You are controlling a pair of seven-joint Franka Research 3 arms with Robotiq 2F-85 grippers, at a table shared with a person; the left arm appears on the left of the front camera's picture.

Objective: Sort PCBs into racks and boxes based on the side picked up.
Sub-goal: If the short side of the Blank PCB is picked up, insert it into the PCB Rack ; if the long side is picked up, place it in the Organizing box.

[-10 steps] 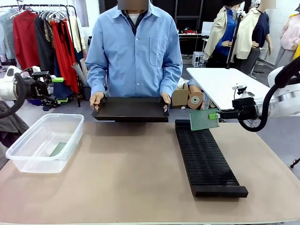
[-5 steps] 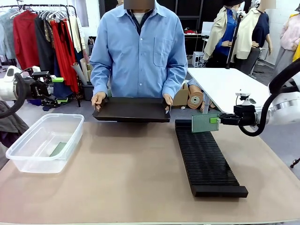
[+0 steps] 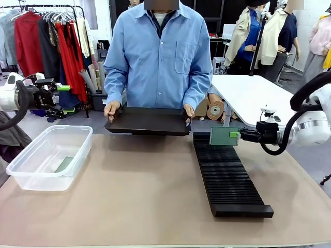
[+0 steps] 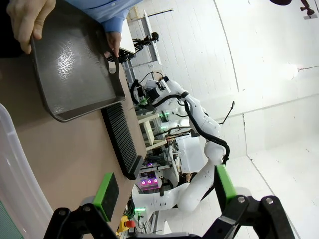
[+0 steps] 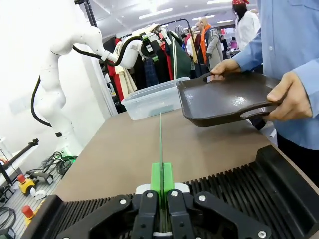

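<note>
No brand or writing to read anywhere. Right gripper [image 3: 238, 135] pinched tight on a green PCB [image 3: 224, 136], held upright over the far end of the black rack [image 3: 227, 175] by the desk's right side. Left gripper [image 3: 63, 88] up off the desk's left edge, fingers [image 4: 106, 190] wide apart, nothing between them. Clear box [image 3: 49, 157] at the left edge, another PCB [image 3: 64, 164] flat inside. Black tray [image 3: 149, 121] held in a person's hands [image 3: 110, 109] at the far edge. Lots of bare desk [image 3: 139, 191] in the middle.

Front camera faces the person; both wrist cameras share the tray [image 3: 148, 121].
</note>
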